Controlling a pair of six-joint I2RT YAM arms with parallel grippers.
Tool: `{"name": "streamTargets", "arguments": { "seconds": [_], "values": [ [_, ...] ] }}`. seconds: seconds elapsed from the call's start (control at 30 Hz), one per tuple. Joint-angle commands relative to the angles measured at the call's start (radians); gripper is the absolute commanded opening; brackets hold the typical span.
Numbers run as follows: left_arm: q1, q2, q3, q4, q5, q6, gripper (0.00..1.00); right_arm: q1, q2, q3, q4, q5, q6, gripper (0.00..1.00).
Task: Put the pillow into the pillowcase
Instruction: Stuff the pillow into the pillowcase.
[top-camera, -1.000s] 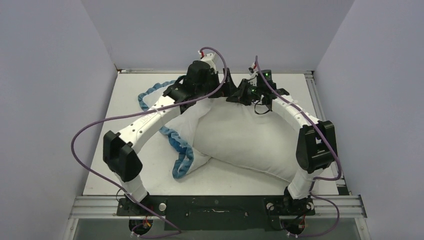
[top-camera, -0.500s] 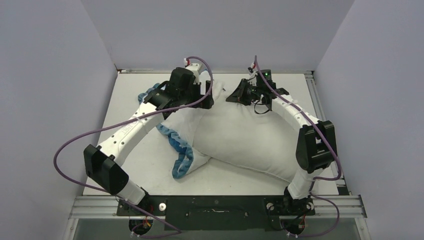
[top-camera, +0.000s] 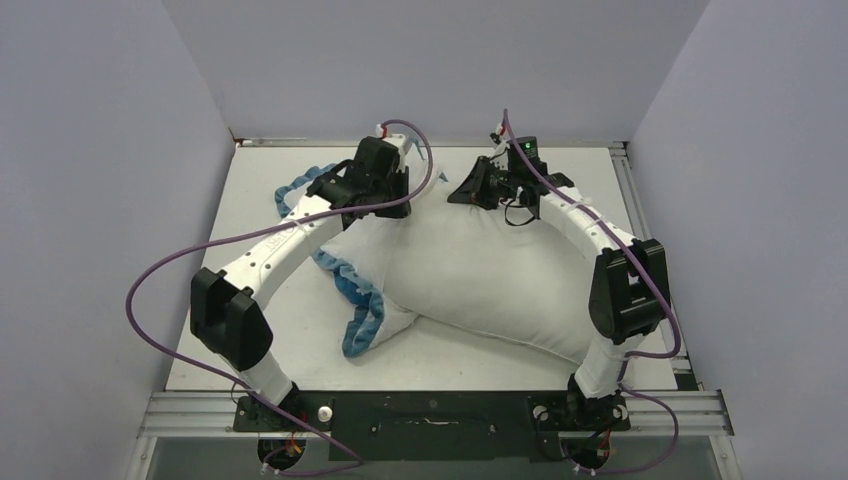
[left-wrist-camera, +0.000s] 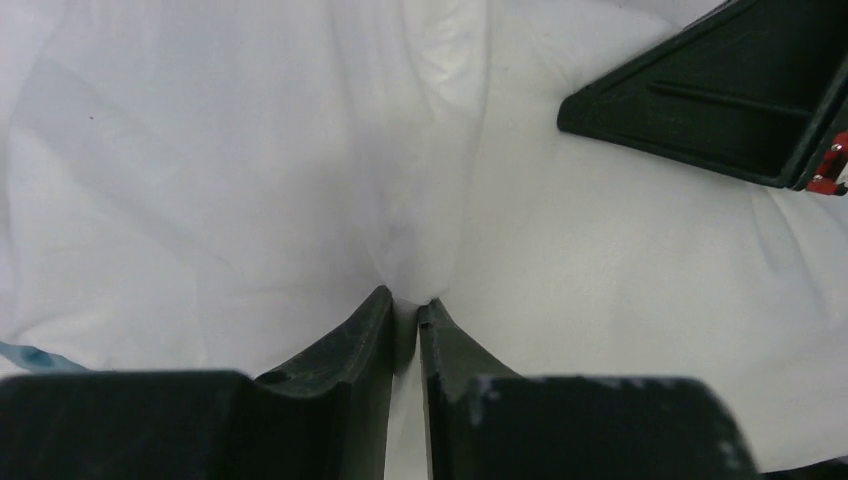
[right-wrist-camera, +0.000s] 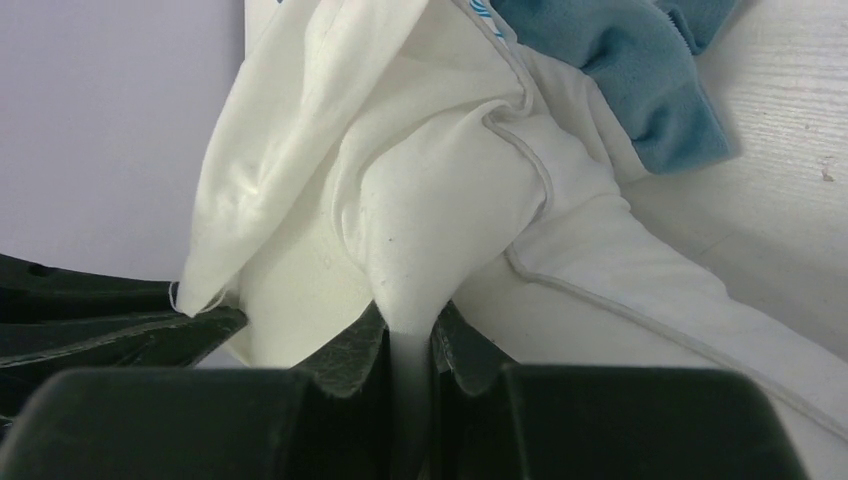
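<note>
Tabletop (top-camera: 460, 355): one pillow (top-camera: 490, 270), seemingly one pillowcase (top-camera: 362, 305).

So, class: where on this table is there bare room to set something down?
Bare table runs along the near edge, between the pillow and the arm bases, and in the far right corner. The left strip beside the pillowcase lies under the left arm. Far middle is crowded: left gripper and right gripper pinch the pillow.

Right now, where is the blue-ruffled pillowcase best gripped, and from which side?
Likely the blue ruffle of the thin blue-edged fabric pillowcase at the near left, where it loops onto the white table beside the plump white pillow. Come down from the left: that raised ridge looks free, so a claw would catch the case alone.
</note>
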Motion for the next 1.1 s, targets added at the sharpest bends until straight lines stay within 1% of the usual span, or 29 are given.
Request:
{"name": "streamTargets", "arguments": {
  "seconds": [0.0, 0.1, 0.17, 0.27, 0.37, 0.47, 0.53, 0.57, 0.6, 0.63, 0.67, 0.7, 0.73, 0.77, 0.8, 0.83, 0.87, 0.9, 0.97, 1.0, 1.03, 1.07],
  "values": [
    [0.000, -0.068, 0.102, -0.025, -0.064, -0.012, 0.10, 0.016, 0.012, 0.062, 0.032, -0.033, 0.011, 0.08],
    [-0.008, -0.091, 0.131, -0.081, -0.104, -0.023, 0.06, 0.014, 0.021, 0.083, 0.026, -0.023, 0.014, 0.07],
    [-0.012, -0.099, 0.157, -0.121, -0.131, -0.034, 0.00, 0.014, 0.027, 0.094, 0.025, -0.019, 0.018, 0.05],
    [-0.024, -0.099, 0.182, -0.141, -0.110, -0.041, 0.00, 0.013, 0.035, 0.110, 0.026, -0.008, 0.032, 0.05],
    [-0.042, -0.088, 0.190, -0.096, 0.036, -0.059, 0.00, 0.013, 0.045, 0.130, 0.039, 0.000, 0.060, 0.05],
    [-0.056, -0.075, 0.167, 0.043, 0.270, -0.109, 0.00, 0.016, 0.061, 0.152, 0.074, 0.008, 0.104, 0.05],
    [-0.059, -0.077, 0.113, 0.209, 0.423, -0.200, 0.00, 0.020, 0.075, 0.170, 0.107, 0.008, 0.140, 0.05],
    [-0.059, -0.082, 0.066, 0.357, 0.494, -0.259, 0.00, 0.020, 0.079, 0.174, 0.134, 0.005, 0.157, 0.05],
    [-0.058, -0.086, 0.023, 0.456, 0.548, -0.321, 0.00, 0.019, 0.083, 0.175, 0.157, 0.002, 0.176, 0.05],
    [-0.056, -0.088, -0.022, 0.518, 0.568, -0.369, 0.00, 0.018, 0.086, 0.179, 0.171, -0.001, 0.188, 0.05],
    [-0.057, -0.086, -0.024, 0.504, 0.551, -0.379, 0.00, 0.016, 0.092, 0.189, 0.171, -0.003, 0.189, 0.05],
    [-0.059, -0.083, -0.009, 0.438, 0.507, -0.368, 0.00, 0.015, 0.095, 0.199, 0.154, 0.004, 0.177, 0.05],
    [-0.059, -0.079, 0.014, 0.348, 0.448, -0.322, 0.00, 0.014, 0.094, 0.211, 0.124, 0.017, 0.157, 0.05],
    [-0.058, -0.075, 0.037, 0.267, 0.390, -0.283, 0.05, 0.013, 0.089, 0.221, 0.090, 0.034, 0.127, 0.09],
    [-0.057, -0.074, 0.059, 0.179, 0.327, -0.248, 0.21, 0.013, 0.082, 0.232, 0.045, 0.058, 0.089, 0.19],
    [-0.058, -0.076, 0.083, 0.097, 0.251, -0.215, 0.37, 0.014, 0.074, 0.248, -0.011, 0.091, 0.044, 0.32],
    [-0.057, -0.079, 0.102, 0.027, 0.189, -0.182, 0.51, 0.015, 0.064, 0.257, -0.061, 0.126, -0.022, 0.43],
    [-0.056, -0.085, 0.116, -0.039, 0.126, -0.156, 0.68, 0.018, 0.045, 0.266, -0.116, 0.165, -0.072, 0.55],
    [-0.053, -0.103, 0.131, -0.144, 0.032, -0.106, 0.84, 0.024, 0.011, 0.270, -0.209, 0.240, -0.162, 0.77],
    [-0.050, -0.119, 0.125, -0.185, -0.032, -0.091, 0.88, 0.028, -0.010, 0.270, -0.256, 0.282, -0.205, 0.86],
    [-0.047, -0.137, 0.112, -0.217, -0.063, -0.081, 0.91, 0.035, -0.030, 0.268, -0.300, 0.326, -0.251, 0.94],
    [-0.040, -0.159, 0.092, -0.246, -0.088, -0.077, 0.94, 0.043, -0.049, 0.270, -0.343, 0.372, -0.290, 0.96]
  ]
}}
